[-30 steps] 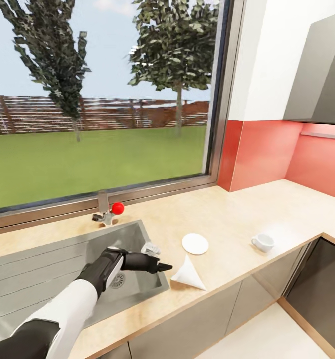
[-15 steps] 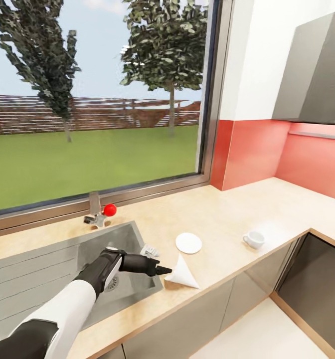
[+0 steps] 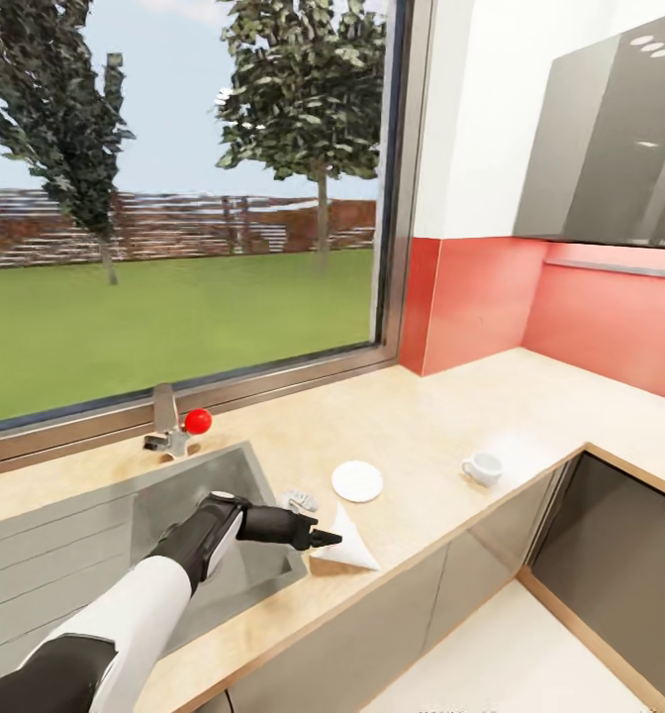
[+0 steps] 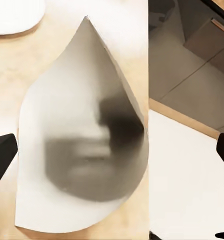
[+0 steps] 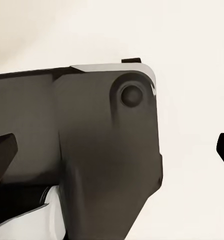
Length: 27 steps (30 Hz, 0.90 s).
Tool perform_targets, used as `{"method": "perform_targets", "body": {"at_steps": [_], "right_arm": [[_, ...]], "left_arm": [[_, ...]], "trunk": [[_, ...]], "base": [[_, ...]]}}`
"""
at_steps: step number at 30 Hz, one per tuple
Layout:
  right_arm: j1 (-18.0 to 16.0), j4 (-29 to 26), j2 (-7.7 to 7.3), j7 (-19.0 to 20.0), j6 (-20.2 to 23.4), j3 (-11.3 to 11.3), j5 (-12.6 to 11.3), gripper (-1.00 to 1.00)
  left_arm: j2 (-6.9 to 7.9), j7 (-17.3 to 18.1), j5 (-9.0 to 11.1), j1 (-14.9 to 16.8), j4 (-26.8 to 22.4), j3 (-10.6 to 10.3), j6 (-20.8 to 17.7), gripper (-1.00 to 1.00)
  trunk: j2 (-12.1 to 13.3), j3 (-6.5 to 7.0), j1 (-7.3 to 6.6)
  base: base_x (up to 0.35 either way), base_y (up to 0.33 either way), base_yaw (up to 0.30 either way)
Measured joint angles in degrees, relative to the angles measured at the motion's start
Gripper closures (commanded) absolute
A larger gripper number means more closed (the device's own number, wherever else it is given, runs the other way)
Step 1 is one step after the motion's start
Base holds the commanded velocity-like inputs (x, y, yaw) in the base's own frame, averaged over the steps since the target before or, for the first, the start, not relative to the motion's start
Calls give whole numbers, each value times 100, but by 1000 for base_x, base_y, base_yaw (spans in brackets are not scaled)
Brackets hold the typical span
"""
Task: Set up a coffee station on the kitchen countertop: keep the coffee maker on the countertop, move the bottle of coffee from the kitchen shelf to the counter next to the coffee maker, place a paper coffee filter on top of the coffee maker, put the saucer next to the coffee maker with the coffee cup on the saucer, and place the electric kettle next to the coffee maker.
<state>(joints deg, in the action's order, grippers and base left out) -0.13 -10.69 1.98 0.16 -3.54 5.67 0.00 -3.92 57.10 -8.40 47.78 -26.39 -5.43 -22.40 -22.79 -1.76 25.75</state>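
Bench: light wood-grain L-shaped bench (image 3: pixel 441 436) running under the large window and turning at the red-tiled corner.
Sink: grey stainless-steel sink (image 3: pixel 95 535) recessed in the bench, with a tap carrying a red knob (image 3: pixel 197 421) at its back edge.
Left arm: white-and-black arm reaching across the sink toward the bench's front edge.
Left gripper: black left gripper (image 3: pixel 320 538) level with the bench top, its tip at the edge of the filter.
Left fingers: in the left wrist view the two dark fingers (image 4: pixel 2 155) sit at opposite margins of the frame, spread wide, with the filter between them and not touching either.
Paper filter: white cone-shaped paper coffee filter (image 3: pixel 348 546) (image 4: pixel 82 145) lying on its side on the bench near the front edge, just beside the sink's right rim; its hollow mouth faces the gripper.
Saucer: round white saucer (image 3: pixel 357 481) flat on the bench, just behind the filter; the two are near but apart.
Cup: white coffee cup (image 3: pixel 483 467) upright on the bench, well apart from the saucer, close to the inner corner of the front edge.
Right gripper: the right wrist view shows the right fingers (image 5: pixel 2 155) as dark tips at opposite margins, spread apart and holding nothing, with a dark robot housing (image 5: pixel 92 150) ahead.
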Motion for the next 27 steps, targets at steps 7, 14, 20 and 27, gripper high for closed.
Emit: {"method": "perform_targets", "body": {"at_steps": [7,14,20,27], "right_arm": [[2,0,1,0,-8,-9,6,-100],[-11,-21,40,-9,-1,-16,19,-100],[-11,-33,138,-30,-21,0,12,-100],[-11,-20,132,-32,-24,-13,15,-100]], "left_arm": [[-30,-5,-2,0,191,9,247,-100],[-48,-25,28,-33,350,7,339,-100],[-27,34,-115,-33,306,-88,206,-100],[-11,124,-189,113,223,-142,127,-100]], "trunk": [[0,0,0],[0,0,0],[0,1,0],[0,0,0]], "base": [[0,0,-115],[0,0,-7],[0,0,0],[0,0,0]]}}
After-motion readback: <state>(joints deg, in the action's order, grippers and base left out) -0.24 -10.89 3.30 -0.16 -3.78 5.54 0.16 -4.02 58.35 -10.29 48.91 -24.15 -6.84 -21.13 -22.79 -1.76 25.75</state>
